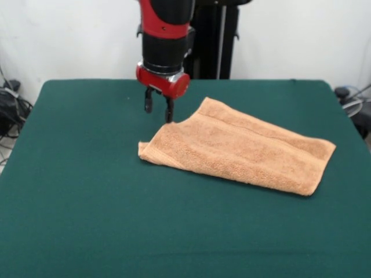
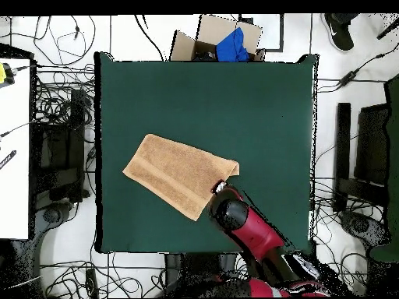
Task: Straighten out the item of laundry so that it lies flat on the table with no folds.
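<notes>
- Front view: I read the current step as the approach to a grasp. The light orange-tan terry hand towel (image 1: 237, 152) lies right of frame centre on the dark green felt-topped table (image 1: 87, 202), still doubled over, with a soft fold running along its length.
- Front view: the black two-finger gripper (image 1: 159, 110) on the red and black arm (image 1: 165, 40) hangs at upper centre, just beside the towel's upper left edge. Its fingers stand a little apart and hold nothing; I cannot tell whether the right-hand fingertip touches the cloth.
- Front view: my judgement is that the next move calls for pinching only the top layer at that edge, then drawing it clear to open the fold.
- Overhead view: the towel (image 2: 178, 174) sits left of centre, set diagonally on the table (image 2: 257, 93). The arm (image 2: 234, 218) covers the gripper, so this view does not show its opening.
</notes>
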Available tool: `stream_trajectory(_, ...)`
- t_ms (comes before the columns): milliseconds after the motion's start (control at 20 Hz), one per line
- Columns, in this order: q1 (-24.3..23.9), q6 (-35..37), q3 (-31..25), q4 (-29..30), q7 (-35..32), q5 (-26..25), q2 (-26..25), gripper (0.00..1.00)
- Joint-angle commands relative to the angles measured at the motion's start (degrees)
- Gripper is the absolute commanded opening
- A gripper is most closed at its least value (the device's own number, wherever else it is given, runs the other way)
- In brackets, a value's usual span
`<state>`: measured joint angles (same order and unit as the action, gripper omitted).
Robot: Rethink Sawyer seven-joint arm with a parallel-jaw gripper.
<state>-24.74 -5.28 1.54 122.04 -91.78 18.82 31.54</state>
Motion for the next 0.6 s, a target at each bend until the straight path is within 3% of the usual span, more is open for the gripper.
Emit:
stream_trajectory(50, -1.15, -3.95, -6.54, -4.08, -11.98, -2.61, -2.52, 1.0)
stream_trajectory(600, -6.88, -9.42, -14.72, -0.21, -17.35, -7.14, -1.86, 1.0)
